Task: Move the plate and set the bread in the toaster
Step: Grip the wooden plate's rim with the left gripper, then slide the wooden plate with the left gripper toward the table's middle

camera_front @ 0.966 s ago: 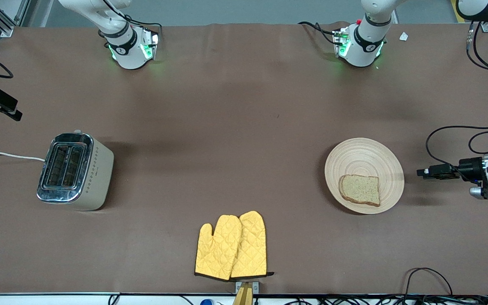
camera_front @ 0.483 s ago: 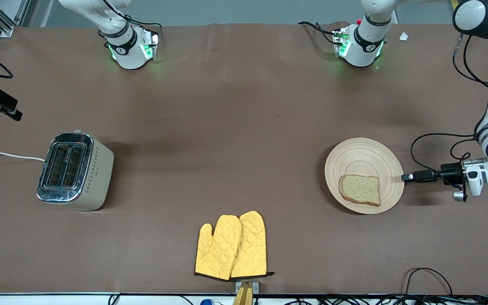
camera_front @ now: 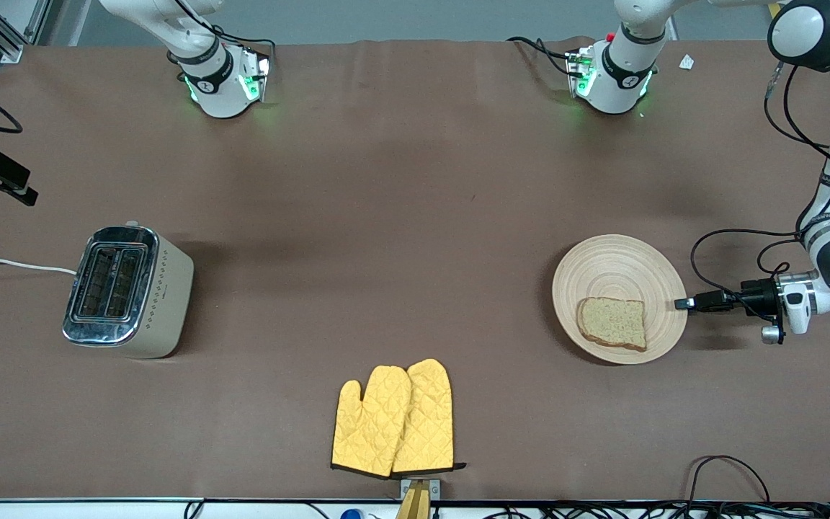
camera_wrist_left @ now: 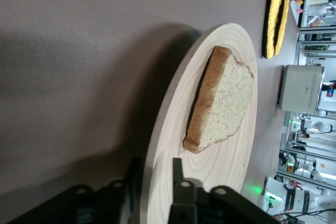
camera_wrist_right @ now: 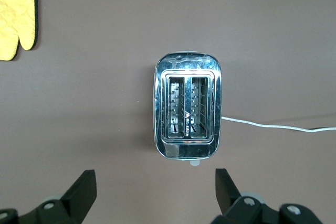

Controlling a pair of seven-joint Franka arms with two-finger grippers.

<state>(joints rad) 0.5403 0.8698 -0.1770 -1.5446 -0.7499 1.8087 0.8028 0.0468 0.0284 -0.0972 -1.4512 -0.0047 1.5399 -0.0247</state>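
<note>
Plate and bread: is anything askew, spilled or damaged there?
Nothing stands out. The bread lies flat and whole on the plate, off-centre toward the front camera. The left pincer straddles the plate's rim, closing. The toaster stands upright, slots empty; the right pincer waits open above it.

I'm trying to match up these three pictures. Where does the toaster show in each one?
Front view: toaster toward the right arm's end of the table.
Left wrist view: small, turned sideways, near the picture's edge.
Right wrist view: seen from straight above, centred.
Shared landmark: yellow oven mitts.
</note>
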